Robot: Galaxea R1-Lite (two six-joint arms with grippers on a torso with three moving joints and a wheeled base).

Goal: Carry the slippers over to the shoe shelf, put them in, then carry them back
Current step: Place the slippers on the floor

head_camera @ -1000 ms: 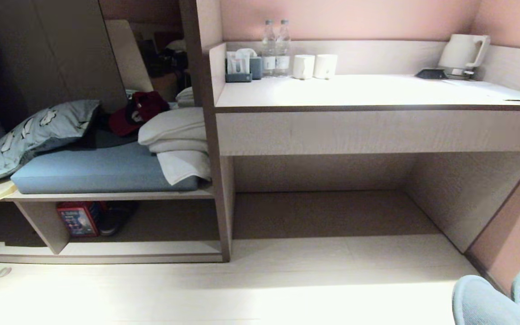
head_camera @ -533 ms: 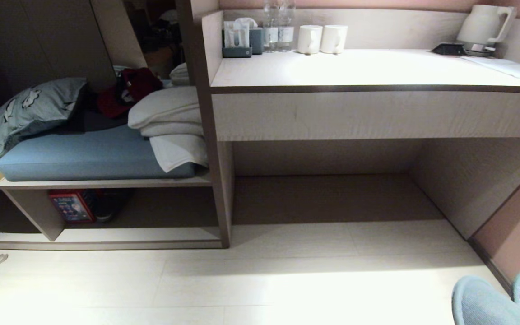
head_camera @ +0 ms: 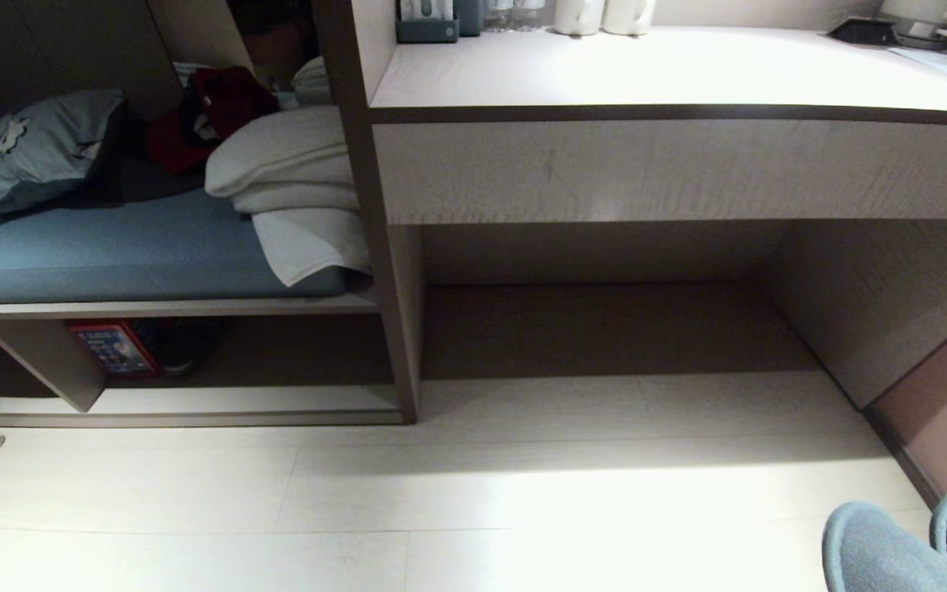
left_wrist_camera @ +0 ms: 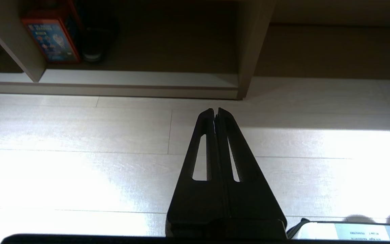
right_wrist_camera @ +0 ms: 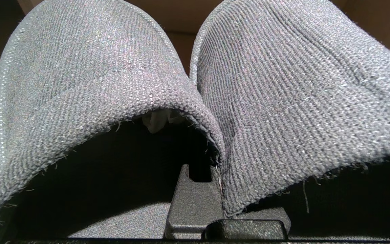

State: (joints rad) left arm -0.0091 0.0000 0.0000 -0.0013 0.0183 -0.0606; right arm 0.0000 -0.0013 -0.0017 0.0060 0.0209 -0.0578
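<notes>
Far out at nine o'clock: patterned pillow (head_camera: 17, 160) on a blue cushion (head_camera: 136, 255), red cap (head_camera: 206, 115) behind, folded white towels (head_camera: 293, 185) overhanging the cushion's right end. Below that, the shoe shelf (head_camera: 243, 400): pale base board, short slanted divider (head_camera: 42, 362), a red box (head_camera: 112, 347) and a dark shoe-like shape just beside it against the dark back, open base board running right to the upright panel (head_camera: 387, 312). Left gripper (left_wrist_camera: 215, 113) out over bare pale floor (head_camera: 441, 501) short of the shelf's front edge, fingers (left_wrist_camera: 204, 135) pressed together on nothing. Past the panel at twelve o'clock: counter (head_camera: 671, 78) with mugs (head_camera: 605, 15) at its back edge, wide undivided recess (head_camera: 605, 329) beneath. Down at five o'clock in the head view: the slippers (head_camera: 905, 547), toes poking in from the frame's corner, well apart from the shelf. Seen from the right wrist, right gripper (right_wrist_camera: 200, 176) clenched on the slippers where their inner rims meet, side by side, toes away from the camera.
</notes>
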